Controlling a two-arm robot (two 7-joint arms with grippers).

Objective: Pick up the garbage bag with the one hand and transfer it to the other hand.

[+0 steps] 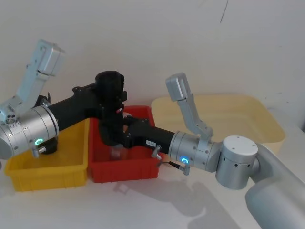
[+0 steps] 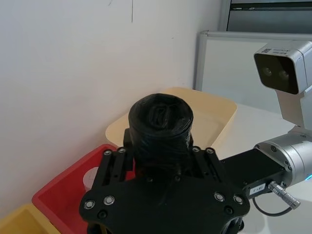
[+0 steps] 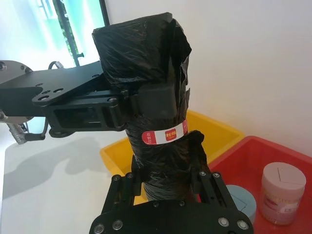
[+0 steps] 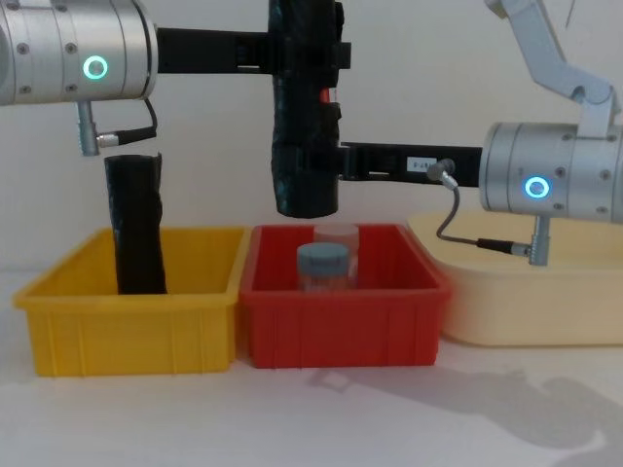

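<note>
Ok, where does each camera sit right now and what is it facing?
Head: up high, looking down on the red bin; both arms reach in, left claw and right claw gripping the garbage bag.
Chest: lower, facing forward at the bin's side; an arm enters from each edge.
Left wrist: behind the left claw, looking at the bag's top end.
Right wrist: behind the right claw, facing the bag's red label.
Head and chest both show the bag above the red bin.

Garbage bag [image 4: 305,146] hung upright over red bin [image 4: 341,326], open air between its lower end and the jars [image 4: 322,265] below. Plain black roll [image 4: 136,224] stood in yellow bin [image 4: 127,336], top just below left arm [image 4: 73,53]. Wall [image 4: 419,78] close behind; tabletop [image 4: 321,418] in front lay open.
</note>
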